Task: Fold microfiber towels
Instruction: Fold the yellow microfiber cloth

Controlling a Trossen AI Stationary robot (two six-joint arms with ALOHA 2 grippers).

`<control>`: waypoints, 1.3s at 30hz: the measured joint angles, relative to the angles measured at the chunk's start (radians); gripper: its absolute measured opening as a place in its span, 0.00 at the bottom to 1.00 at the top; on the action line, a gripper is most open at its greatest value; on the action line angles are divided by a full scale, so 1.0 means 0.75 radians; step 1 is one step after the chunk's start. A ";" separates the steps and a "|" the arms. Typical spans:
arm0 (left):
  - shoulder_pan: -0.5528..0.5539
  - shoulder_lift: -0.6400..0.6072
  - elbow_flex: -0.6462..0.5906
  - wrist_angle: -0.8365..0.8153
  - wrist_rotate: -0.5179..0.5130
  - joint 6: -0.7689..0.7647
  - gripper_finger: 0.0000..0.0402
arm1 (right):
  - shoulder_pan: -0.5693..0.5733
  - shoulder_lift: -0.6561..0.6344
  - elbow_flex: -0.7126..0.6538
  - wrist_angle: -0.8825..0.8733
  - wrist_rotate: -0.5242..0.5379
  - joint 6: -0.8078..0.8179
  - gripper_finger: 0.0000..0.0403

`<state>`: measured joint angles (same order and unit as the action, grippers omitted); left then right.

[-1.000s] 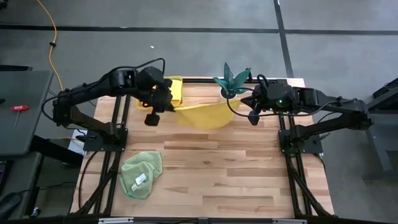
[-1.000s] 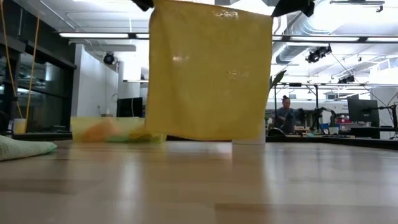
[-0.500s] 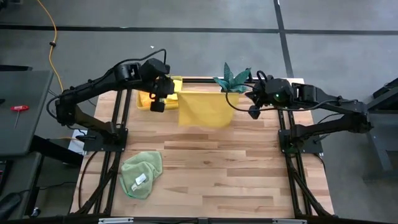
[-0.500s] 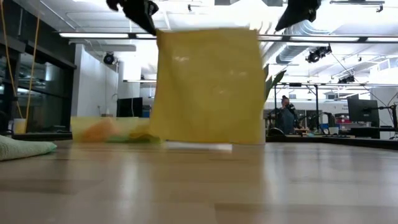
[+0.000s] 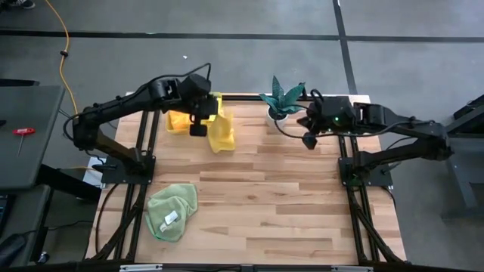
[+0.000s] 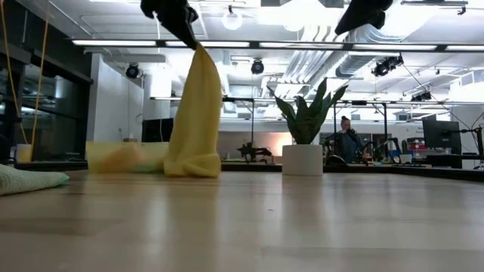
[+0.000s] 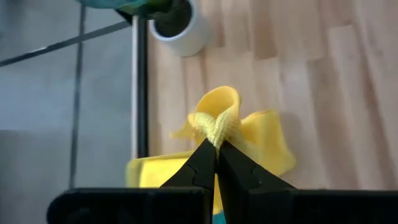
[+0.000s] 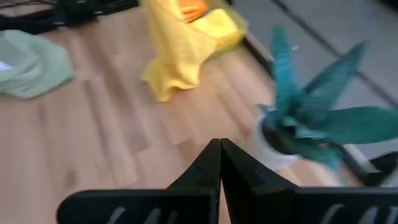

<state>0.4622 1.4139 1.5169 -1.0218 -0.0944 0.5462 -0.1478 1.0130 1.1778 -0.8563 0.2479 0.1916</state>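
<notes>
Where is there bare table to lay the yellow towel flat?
The widest bare patch is mid-table, between the green towel and the right edge, nearer than the plant pot. The far left corner is crowded: the yellow bin, and the left gripper dangling the yellow towel.

Yellow bin (image 6: 125, 156) contents blurred in low view; both arms cut off at top

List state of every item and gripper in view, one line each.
yellow towel: hanging from one corner, lower end bunched on the table.
left gripper: shut on yellow towel, raised near the bin.
right gripper: shut, empty, raised beside the plant.
green towel: lying crumpled on the table, untouched.
yellow bin: resting at the table's far edge, cloths inside.
potted plant: upright.
</notes>
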 joint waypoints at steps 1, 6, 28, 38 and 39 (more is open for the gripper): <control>-0.028 0.001 0.000 -0.005 0.001 -0.019 0.00 | 0.021 0.003 0.000 0.000 -0.018 0.019 0.00; -0.205 0.000 0.000 -0.009 0.042 -0.052 0.00 | 0.103 0.029 -0.001 0.006 -0.018 0.025 0.00; -0.530 0.020 0.001 -0.009 -0.183 -0.442 0.00 | 0.220 0.603 -0.187 0.418 -0.477 -0.097 0.42; -0.521 0.020 0.001 -0.008 -0.179 -0.502 0.00 | 0.369 0.687 -0.623 1.326 -0.195 0.333 0.42; -0.521 0.020 0.001 -0.008 -0.179 -0.512 0.00 | 0.379 0.713 -0.624 1.360 -0.155 0.322 0.42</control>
<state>0.0711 1.4288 1.5177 -1.0279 -0.2287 0.1620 0.1364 1.5475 0.7095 0.1640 0.1318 0.4332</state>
